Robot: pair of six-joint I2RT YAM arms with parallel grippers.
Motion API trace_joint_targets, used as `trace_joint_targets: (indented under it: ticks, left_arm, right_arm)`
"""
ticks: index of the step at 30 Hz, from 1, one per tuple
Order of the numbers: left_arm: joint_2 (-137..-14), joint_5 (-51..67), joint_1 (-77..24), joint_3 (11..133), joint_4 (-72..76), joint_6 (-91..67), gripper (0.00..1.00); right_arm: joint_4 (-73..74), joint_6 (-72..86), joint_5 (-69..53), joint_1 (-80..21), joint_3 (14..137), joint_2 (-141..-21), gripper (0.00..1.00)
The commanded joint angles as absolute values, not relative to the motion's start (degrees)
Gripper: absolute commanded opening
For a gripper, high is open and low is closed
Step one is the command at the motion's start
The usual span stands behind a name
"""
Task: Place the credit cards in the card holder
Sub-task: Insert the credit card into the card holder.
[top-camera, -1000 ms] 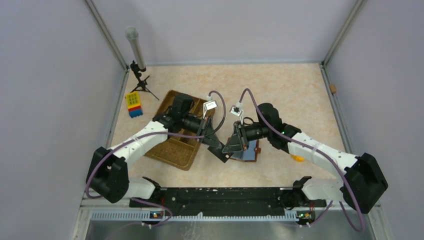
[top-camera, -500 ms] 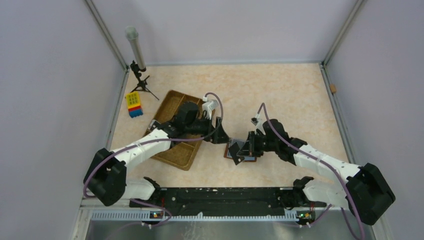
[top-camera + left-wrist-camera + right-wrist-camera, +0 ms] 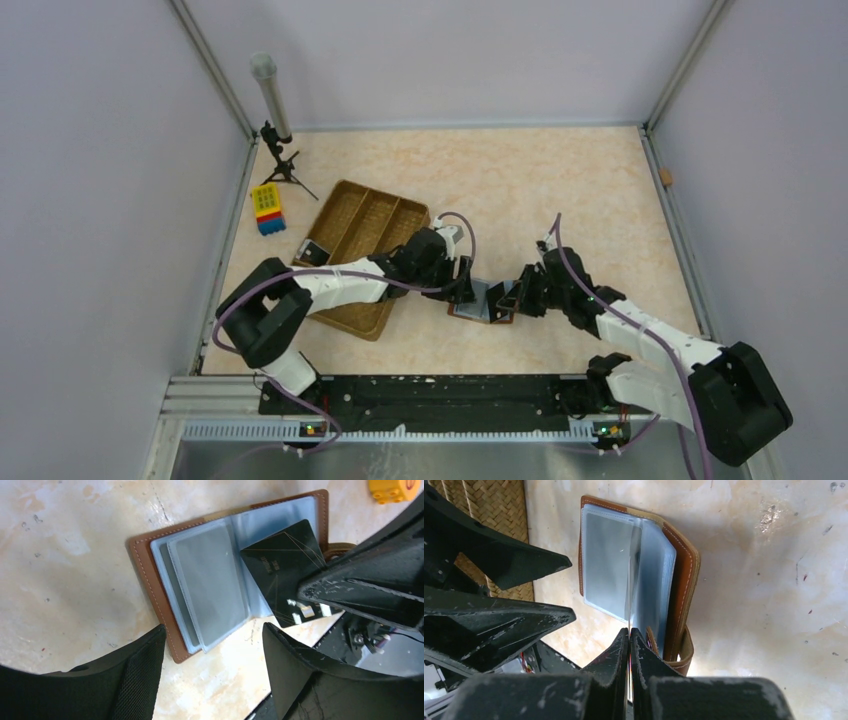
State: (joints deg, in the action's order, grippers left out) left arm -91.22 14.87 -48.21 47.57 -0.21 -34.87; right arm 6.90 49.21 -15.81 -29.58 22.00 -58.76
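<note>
Now my right gripper (image 3: pixel 629 635) pinches thin black card (image 3: pixel 280 572) over open brown leather holder (image 3: pixel 150 592) (left gripper (image 3: pixel 212 630) gaping, empty); next: slide into sleeve (image 3: pixel 210 580).

Brown card holder (image 3: pixel 150 587) lies open, a dark credit card (image 3: pixel 281 570) slanting over its clear sleeves (image 3: pixel 210 580)

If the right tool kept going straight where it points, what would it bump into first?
Probably the open card holder: the credit card pinched in the right tool points into its clear sleeves.
</note>
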Motion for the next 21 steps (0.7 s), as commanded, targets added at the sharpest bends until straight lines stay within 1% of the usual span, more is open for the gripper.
trace_joint_targets:
  ticks: [1,4,11,14,18,21]
  left_arm:
    - [-93.4,9.8,-48.9,51.1,0.3,-35.3,0.69]
    - [-94.5,8.0,-48.9,51.7,-1.4,-34.7,0.64]
    - [-97.3,6.3,-48.9,53.4,-3.2,-33.7,0.57]
    - [-97.9,5.7,-48.9,53.7,-3.6,-33.5,0.51]
    - [-98.5,4.5,-48.9,53.8,-4.7,-33.2,0.39]
    - [-99.2,4.7,-48.9,53.6,-4.9,-33.0,0.32]
  right_arm:
    - [4.4,50.1,-15.3,-28.4,21.1,-58.9,0.0]
    - [3.1,50.5,-16.0,-27.9,20.0,-58.7,0.0]
    - [-1.4,51.3,-18.5,-27.1,17.9,-60.2,0.0]
    - [-4.0,51.8,-19.9,-27.0,17.0,-61.0,0.0]
    - [-6.0,52.3,-20.6,-26.7,15.9,-61.9,0.0]
    - [-7.0,52.5,-21.0,-26.6,15.4,-62.4,0.0]
